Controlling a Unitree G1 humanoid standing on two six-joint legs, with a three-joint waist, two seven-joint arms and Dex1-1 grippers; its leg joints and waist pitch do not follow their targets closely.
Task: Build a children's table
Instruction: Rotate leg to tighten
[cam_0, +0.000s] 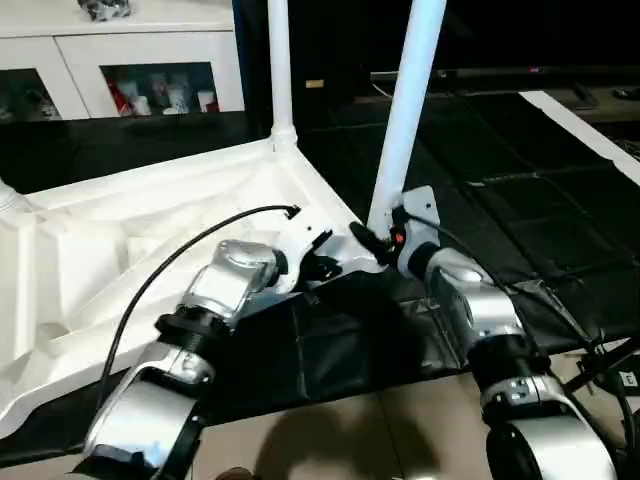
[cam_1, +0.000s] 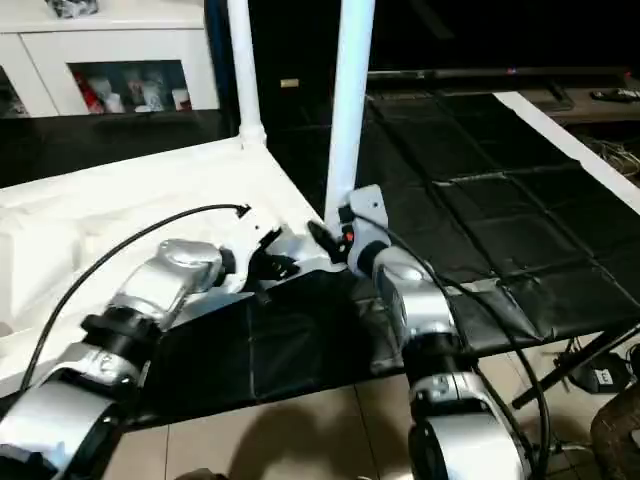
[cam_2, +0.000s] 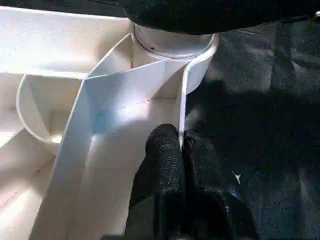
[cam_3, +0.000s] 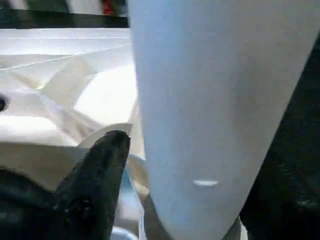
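Note:
The children's table lies upside down on a black mat, its ribbed white underside facing up. One round white leg stands at the far corner. A second leg rises from the near right corner socket. My right gripper sits at that leg's base; in the right wrist view one black finger presses beside the leg and the other finger is hidden behind it. My left gripper is shut on the thin rim of the frame, close to the same corner.
A white glass-door cabinet stands at the back left. The black mat stretches to the right, with a white strip along its far right edge. A black cable arcs over my left forearm. Tiled floor lies in front.

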